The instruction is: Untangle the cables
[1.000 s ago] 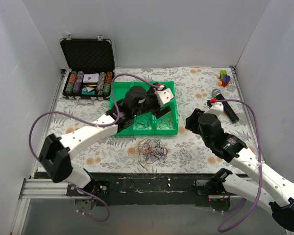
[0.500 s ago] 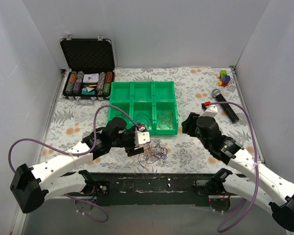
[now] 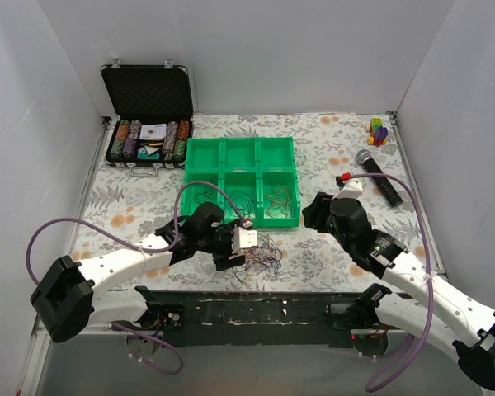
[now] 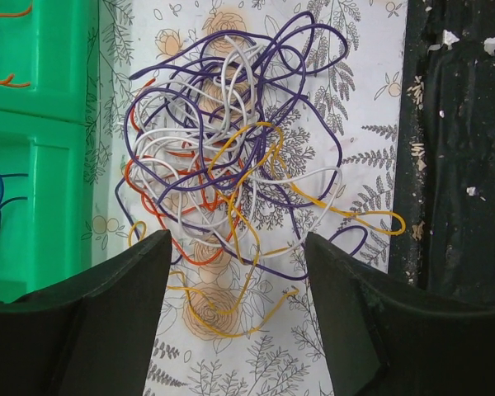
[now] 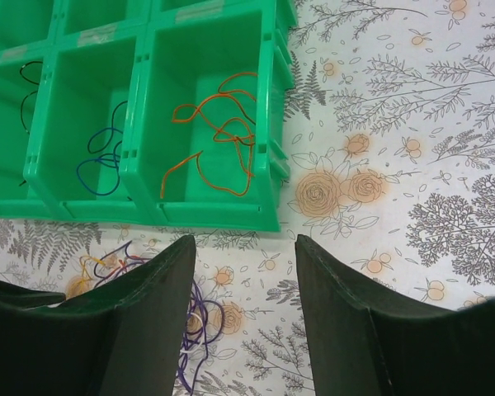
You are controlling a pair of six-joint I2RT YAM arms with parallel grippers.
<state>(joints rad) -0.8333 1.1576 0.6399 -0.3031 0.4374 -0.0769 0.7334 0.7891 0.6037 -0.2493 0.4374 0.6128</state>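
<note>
The left jaws stand released and empty just above the tangle of cables (image 4: 223, 177), which lies on the worktop (image 5: 396, 124) just in front of the green tray (image 5: 206, 216). The right jaws, likewise released and empty, hang near the tray's near-right compartment, where orange loops (image 5: 217, 125) lie.

Light: I am seeing bright, even, diffuse illumination from above in all views.
Shadows: soft, faint ones are falling on the table (image 3: 330, 140).
Glare: a mild sheen is showing on the green tray (image 5: 214, 212).
Focus: the cables (image 4: 231, 157) are reading sharp; both wrist views' bottom edges are going dark.
</note>
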